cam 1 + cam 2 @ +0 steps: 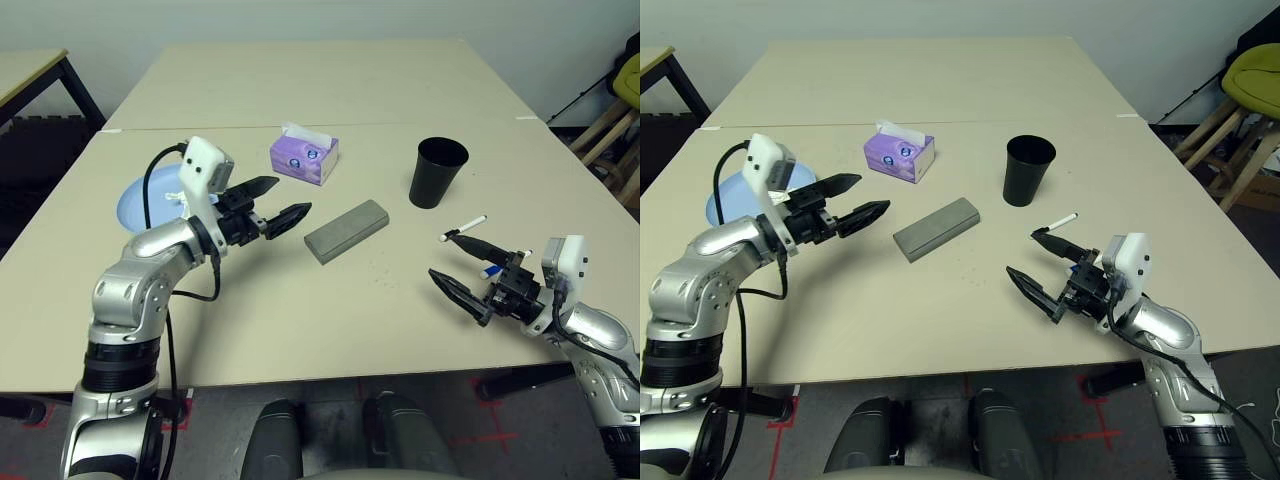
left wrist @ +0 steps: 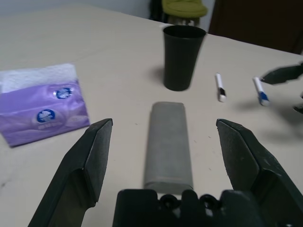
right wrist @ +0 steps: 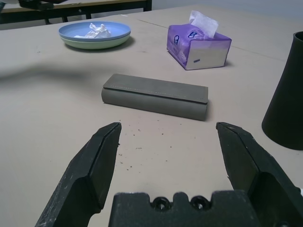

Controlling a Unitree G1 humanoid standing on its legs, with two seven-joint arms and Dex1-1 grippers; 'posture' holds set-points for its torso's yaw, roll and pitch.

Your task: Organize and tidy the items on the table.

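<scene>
The grey glasses case (image 1: 346, 229) lies mid-table. My left gripper (image 1: 290, 196) hovers open just left of it, pointing at its near end, case (image 2: 168, 142) between the finger lines. A blue plate stacked on a green one (image 3: 94, 35) sits at the far left, holding crumpled white tissue (image 3: 97, 29). The black cup (image 1: 438, 172) stands upright at the right. One white pen (image 1: 463, 228) lies before it; a second, blue-capped pen (image 2: 261, 92) lies beside my right gripper (image 1: 445, 257), which is open and empty above the table (image 1: 300, 320). The sunglasses are out of view.
A purple tissue box (image 1: 303, 155) stands behind the case near the table's seam. A smaller wood-topped table (image 1: 30, 70) is at the far left, and a yellow-green chair (image 1: 1255, 75) is off the table's right side. Bare tabletop stretches along the front.
</scene>
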